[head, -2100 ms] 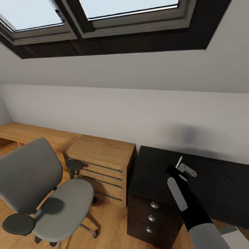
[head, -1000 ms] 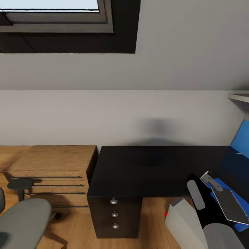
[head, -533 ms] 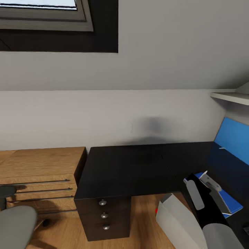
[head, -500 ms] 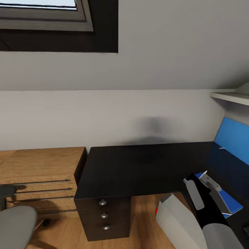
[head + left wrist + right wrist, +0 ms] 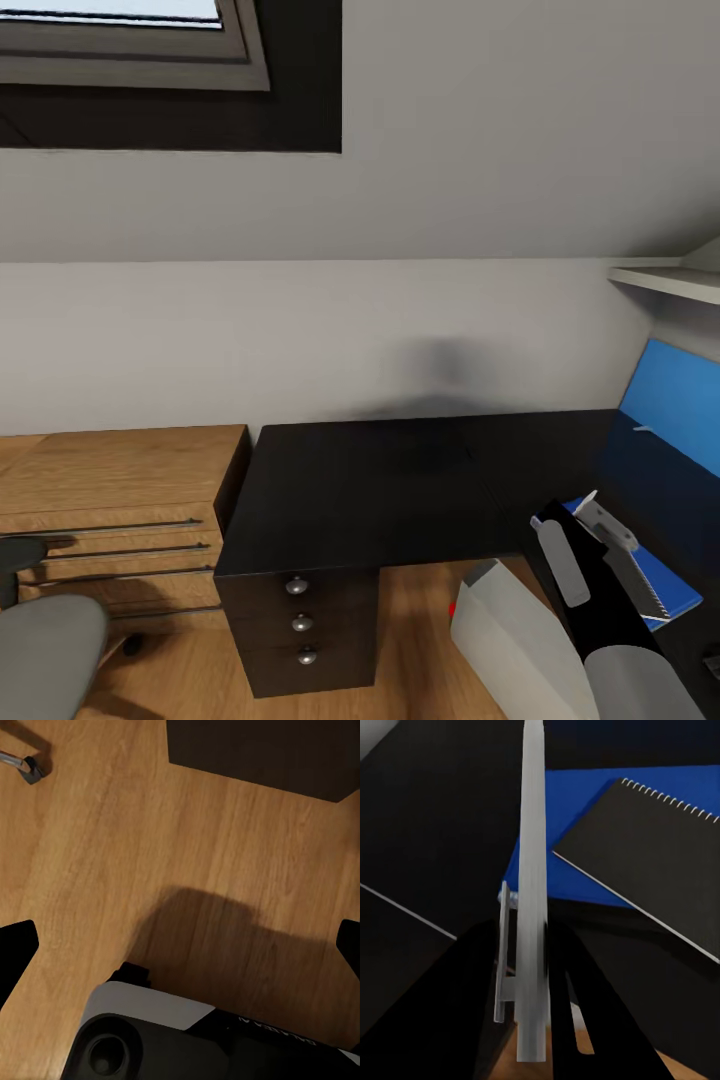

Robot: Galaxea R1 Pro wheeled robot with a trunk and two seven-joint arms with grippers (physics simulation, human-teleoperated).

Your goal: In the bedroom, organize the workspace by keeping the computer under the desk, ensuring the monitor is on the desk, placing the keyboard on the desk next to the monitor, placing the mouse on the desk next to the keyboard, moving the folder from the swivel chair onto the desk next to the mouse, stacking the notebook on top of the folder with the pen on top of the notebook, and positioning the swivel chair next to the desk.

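Observation:
The desk point(image 5: 380, 490) has a glossy black top and a drawer unit with silver knobs. Near its right corner lies the blue folder point(image 5: 675, 592) with the dark notebook point(image 5: 634, 574) on top. My right gripper point(image 5: 585, 530) hovers just over their near edge, shut on the pen point(image 5: 532, 870), a thin silvery stick. In the right wrist view the pen stands in front of the folder point(image 5: 577, 832) and the notebook point(image 5: 660, 847). The grey computer point(image 5: 505, 630) stands on the floor under the desk. The swivel chair point(image 5: 40, 650) shows at the lower left. My left gripper point(image 5: 180, 945) is open above the wood floor.
A light-wood drawer chest point(image 5: 110, 500) stands left of the desk. A blue wall panel point(image 5: 675, 400) and a white shelf point(image 5: 665, 282) are at the far right. A chair castor point(image 5: 31, 769) and my own base point(image 5: 150, 1042) show in the left wrist view.
The camera swung right from the chair to the desk corner, bringing the folder, notebook and computer into view. Over the last half second almost nothing moved; the pen stays gripped.

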